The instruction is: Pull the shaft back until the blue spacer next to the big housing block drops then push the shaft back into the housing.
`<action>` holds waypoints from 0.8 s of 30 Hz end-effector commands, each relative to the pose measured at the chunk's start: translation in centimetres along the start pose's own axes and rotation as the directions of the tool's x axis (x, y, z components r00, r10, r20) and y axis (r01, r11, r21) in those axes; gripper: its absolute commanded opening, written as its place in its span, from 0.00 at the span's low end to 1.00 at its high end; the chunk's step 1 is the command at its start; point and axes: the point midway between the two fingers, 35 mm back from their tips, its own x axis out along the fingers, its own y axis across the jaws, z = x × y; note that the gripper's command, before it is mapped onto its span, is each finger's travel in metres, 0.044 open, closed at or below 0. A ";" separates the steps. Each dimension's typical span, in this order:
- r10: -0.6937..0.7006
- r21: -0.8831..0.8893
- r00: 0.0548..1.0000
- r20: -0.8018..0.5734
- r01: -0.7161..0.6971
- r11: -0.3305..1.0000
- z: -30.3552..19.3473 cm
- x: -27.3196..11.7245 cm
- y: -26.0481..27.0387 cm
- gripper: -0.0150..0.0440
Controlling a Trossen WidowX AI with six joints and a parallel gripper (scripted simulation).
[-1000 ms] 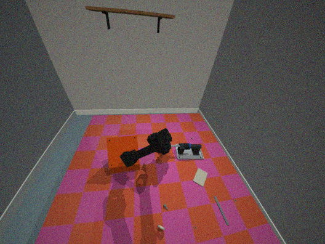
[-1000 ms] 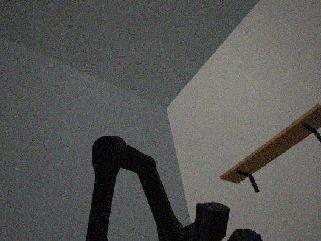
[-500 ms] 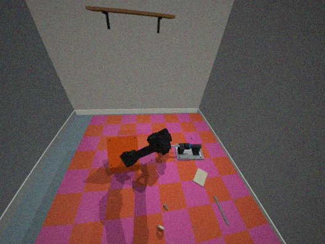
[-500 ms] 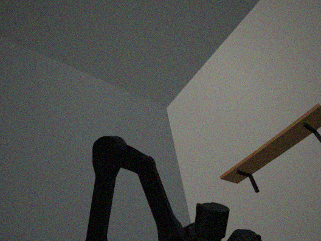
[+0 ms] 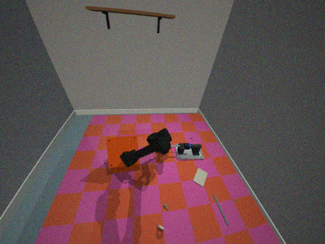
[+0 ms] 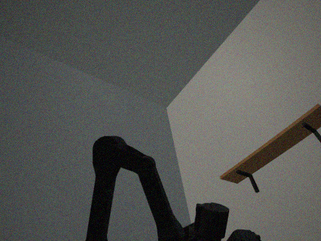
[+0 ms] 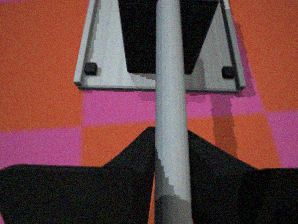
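Observation:
The light grey shaft (image 5: 175, 146) (image 7: 170, 75) runs level from my gripper over the near dark support (image 5: 181, 150) (image 7: 140, 45) toward the big housing block (image 5: 196, 150). The blue spacer (image 5: 189, 146) shows as a thin blue band up on the shaft line, beside the housing block. Dark spacers (image 5: 185, 146) sit between it and the near support; single ones cannot be told apart. My gripper (image 7: 165, 134) is shut on the shaft, a stretch out from the near support. The spacers and the housing block are out of the wrist view, and the exterior view shows only the arm and a wall shelf.
A pale base plate (image 5: 186, 158) (image 7: 115, 87) with raised edges carries the supports. A cream tile (image 5: 200, 177), a thin grey rod (image 5: 221, 210), a small grey piece (image 5: 165, 207) and a white cylinder (image 5: 160, 227) lie nearer the top camera. An orange slab (image 5: 117, 148) lies under the arm.

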 end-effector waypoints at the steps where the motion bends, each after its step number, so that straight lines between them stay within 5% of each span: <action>1: -0.004 0.003 1.000 0.000 0.004 1.000 -0.1 -0.1 -0.1 0.25; 24: -0.004 0.003 1.000 0.000 0.004 1.000 -0.2 -0.2 -0.1 0.25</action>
